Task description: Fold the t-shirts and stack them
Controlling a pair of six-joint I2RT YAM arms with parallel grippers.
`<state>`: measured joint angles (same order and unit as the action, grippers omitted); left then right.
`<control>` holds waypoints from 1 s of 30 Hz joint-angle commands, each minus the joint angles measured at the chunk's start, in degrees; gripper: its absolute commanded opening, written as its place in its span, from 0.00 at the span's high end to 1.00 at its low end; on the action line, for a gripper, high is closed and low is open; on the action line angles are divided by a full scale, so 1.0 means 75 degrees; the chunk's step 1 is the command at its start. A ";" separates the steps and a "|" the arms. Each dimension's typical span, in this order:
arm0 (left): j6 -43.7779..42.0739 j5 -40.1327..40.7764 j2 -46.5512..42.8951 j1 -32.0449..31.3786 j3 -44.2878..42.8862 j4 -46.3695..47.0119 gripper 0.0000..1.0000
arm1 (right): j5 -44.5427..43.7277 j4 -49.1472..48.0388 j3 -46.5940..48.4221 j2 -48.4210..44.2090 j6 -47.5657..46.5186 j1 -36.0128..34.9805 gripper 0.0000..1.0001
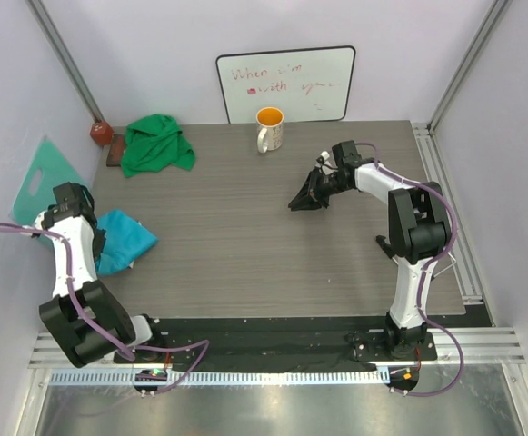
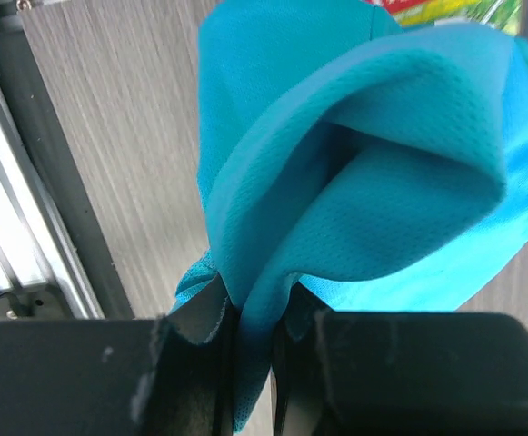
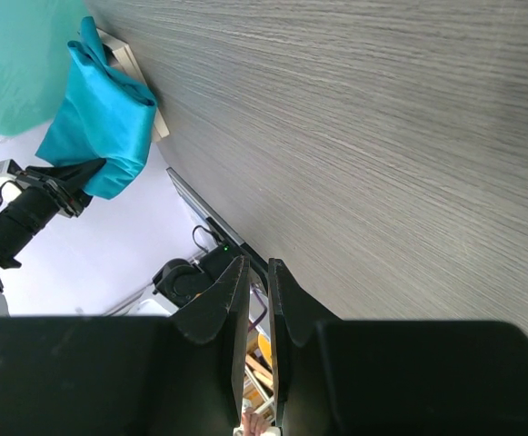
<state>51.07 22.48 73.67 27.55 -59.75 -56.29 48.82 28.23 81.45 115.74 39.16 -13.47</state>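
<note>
The turquoise-blue t-shirt (image 1: 125, 239) lies bunched at the table's left edge. My left gripper (image 1: 97, 238) is shut on a fold of it; in the left wrist view the cloth (image 2: 363, 173) billows above the gripper (image 2: 256, 313), pinched between the jaws. The kelly green t-shirt (image 1: 158, 143) lies crumpled at the back left, apart from both grippers. My right gripper (image 1: 305, 200) hovers low over the bare table right of the middle, shut and empty. Its wrist view shows the jaws almost touching (image 3: 257, 266) and the turquoise shirt (image 3: 100, 123) far off.
A white mug with an orange inside (image 1: 269, 129) stands at the back middle before a whiteboard (image 1: 286, 84). A mint-teal plastic sheet (image 1: 36, 174) leans at the left wall. A small red object (image 1: 101, 133) and a brown block (image 1: 114, 154) sit beside the green shirt.
</note>
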 commanded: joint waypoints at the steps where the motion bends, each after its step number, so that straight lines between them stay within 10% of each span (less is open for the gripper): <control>1: 0.0514 0.0588 0.0021 0.0088 -0.0483 0.0393 1.00 | 0.0194 -0.0131 -0.0044 -0.0327 0.0029 0.0027 0.81; 30: 0.1159 0.0941 -0.0131 0.0580 -0.0917 0.0321 1.00 | 0.0311 -0.0131 0.0015 -0.0292 0.0099 0.0051 0.81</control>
<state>55.88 26.61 75.20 31.27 -67.05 -55.88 49.28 28.25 81.08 115.74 39.20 -13.37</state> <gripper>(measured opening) 0.143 0.193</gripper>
